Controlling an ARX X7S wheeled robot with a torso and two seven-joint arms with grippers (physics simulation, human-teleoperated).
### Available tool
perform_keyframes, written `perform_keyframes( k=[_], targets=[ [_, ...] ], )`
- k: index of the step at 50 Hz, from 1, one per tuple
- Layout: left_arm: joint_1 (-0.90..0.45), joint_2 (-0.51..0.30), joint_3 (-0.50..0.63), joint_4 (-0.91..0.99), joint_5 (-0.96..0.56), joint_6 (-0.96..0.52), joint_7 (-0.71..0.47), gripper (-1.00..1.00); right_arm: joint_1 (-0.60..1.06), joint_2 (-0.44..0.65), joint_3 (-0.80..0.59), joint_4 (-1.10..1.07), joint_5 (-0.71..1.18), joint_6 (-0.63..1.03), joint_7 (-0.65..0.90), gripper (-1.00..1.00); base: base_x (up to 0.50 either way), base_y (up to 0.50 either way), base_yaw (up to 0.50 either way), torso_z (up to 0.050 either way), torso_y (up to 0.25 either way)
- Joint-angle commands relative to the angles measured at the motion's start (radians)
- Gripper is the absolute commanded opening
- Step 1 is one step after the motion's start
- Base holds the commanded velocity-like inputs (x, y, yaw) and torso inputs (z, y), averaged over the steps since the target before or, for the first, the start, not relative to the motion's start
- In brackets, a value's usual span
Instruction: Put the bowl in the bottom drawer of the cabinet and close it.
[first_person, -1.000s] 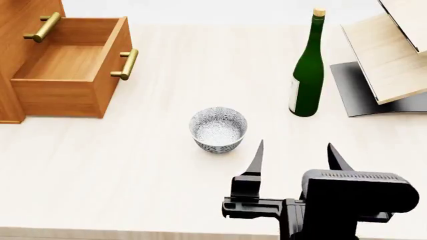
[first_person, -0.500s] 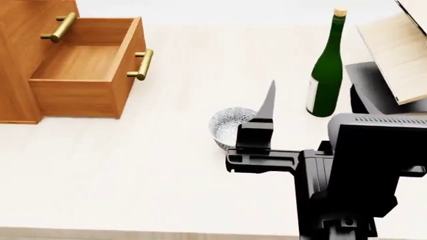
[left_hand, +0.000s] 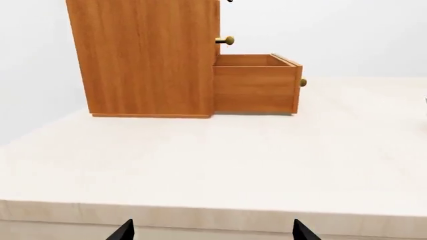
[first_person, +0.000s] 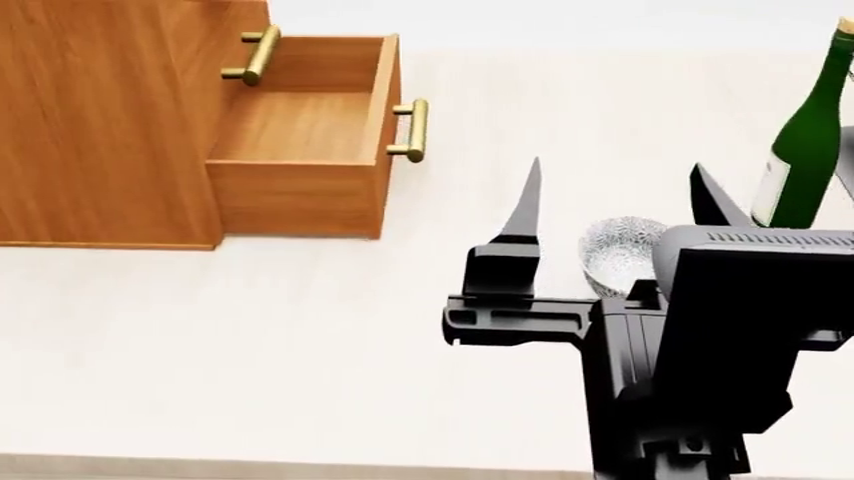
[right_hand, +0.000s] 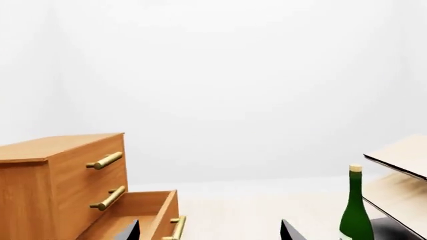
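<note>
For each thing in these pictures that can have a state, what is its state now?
bottom drawer: pulled open, nothing inside.
upper drawers: both shut.
bowl: upright on the table, not held.
green bottle: upright, stopper on.
right gripper: jaws open, bowl shows between them.
left gripper: jaws open, holding nothing.

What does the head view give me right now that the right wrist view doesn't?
Only the head view shows the bowl, partly hidden behind the right gripper, whose jaws stand apart. Only the right wrist view shows the cabinet's top drawer handle and the pale rack. Both show the open bottom drawer, the cabinet and the green bottle.
</note>
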Motion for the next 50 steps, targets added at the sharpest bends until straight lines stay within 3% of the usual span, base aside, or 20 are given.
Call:
perform_keyframes(
  k=[1, 27, 50],
  targets=[
    [-0.002, -0.007, 0.009, -0.006, -0.005, 0.008, -0.009, 1.0, -0.012, -0.001, 0.001, 0.002, 0.016, -0.009, 0.008, 1.0, 0.0, 0.5, 0.0, 0.0, 0.0],
    [0.004, -0.03, 0.026, 0.054, -0.018, -0.039, -0.034, 1.0, -0.031, 0.008, -0.016, 0.009, 0.032, -0.03, 0.037, 1.0, 0.0, 0.5, 0.0, 0.0, 0.0],
    [0.004, -0.042, 0.041, 0.058, -0.023, -0.036, -0.05, 1.0, -0.039, 0.02, -0.027, 0.016, 0.041, -0.051, 0.059, 1.0, 0.0, 0.33, 0.0, 0.0, 0.0]
  ],
)
